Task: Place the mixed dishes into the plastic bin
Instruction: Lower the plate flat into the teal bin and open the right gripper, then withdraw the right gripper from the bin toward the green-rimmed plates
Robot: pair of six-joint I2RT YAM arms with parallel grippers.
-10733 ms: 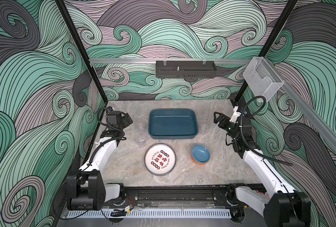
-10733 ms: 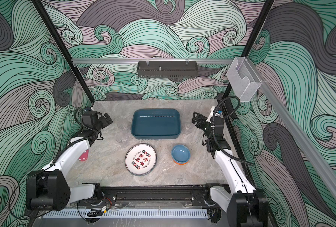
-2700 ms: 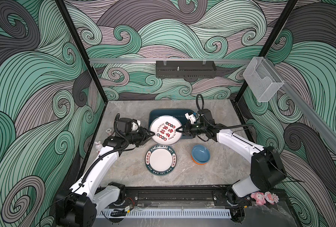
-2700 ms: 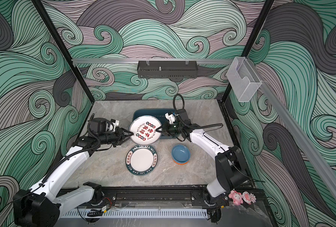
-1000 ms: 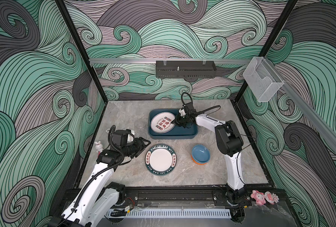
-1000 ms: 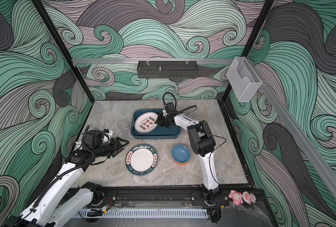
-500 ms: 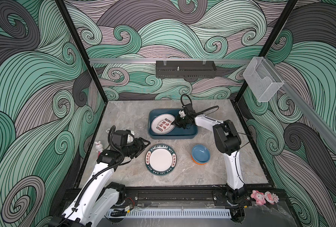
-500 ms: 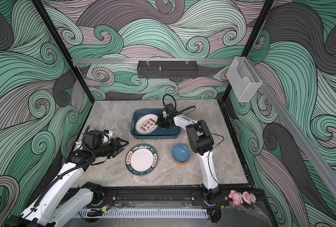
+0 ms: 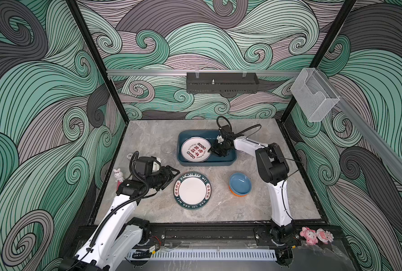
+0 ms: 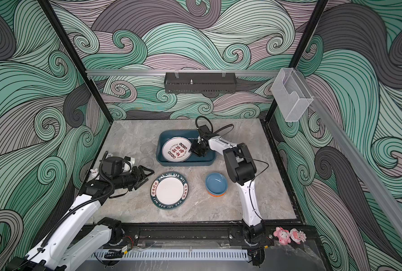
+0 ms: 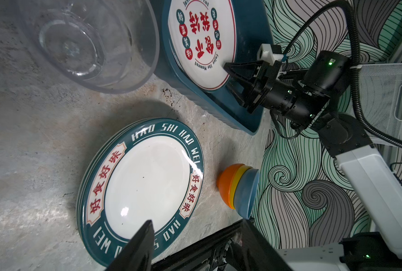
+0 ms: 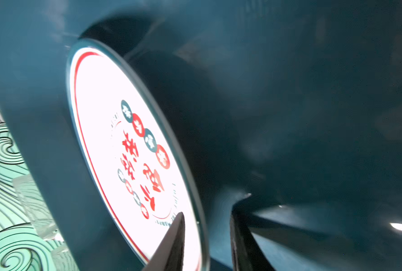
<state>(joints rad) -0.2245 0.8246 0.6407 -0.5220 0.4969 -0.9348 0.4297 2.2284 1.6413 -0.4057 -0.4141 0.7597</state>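
In both top views I have the dark teal, shallow rectangular plastic bin (image 9: pixel 207 162) (image 10: pixel 186 162) just toward 12 o'clock from the middle of the grey marbled tabletop (image 9: pixel 148 140). A round white plate printed with red characters (image 9: pixel 196 149) lies in the bin's 9 o'clock half. My right gripper (image 9: pixel 213 151) is down inside the bin at that plate's 3 o'clock edge.

At the bin's 6 o'clock, a round white plate with a dark green lettered rim (image 9: pixel 192 190) lies on the table. The small stacked bowls (image 9: pixel 240 184) stand apart from it at its 3 o'clock. My left gripper (image 9: pixel 173 179) is at that plate's 9 o'clock. Two clear tumblers (image 10: pixel 146 148) stand at the bin's 9 o'clock.

In the left wrist view, the left gripper (image 11: pixel 196 223) has its fingers part open with nothing between them, up beside the green-rimmed plate (image 11: pixel 146 185). The bowls (image 11: pixel 240 187) show as orange, yellow and blue.

In the right wrist view, the right gripper (image 12: pixel 207 218) has its jaws parted either side of the character plate's (image 12: pixel 125 140) rim, not clamped on it. The plate is within the bin's walls (image 12: pixel 289 93).
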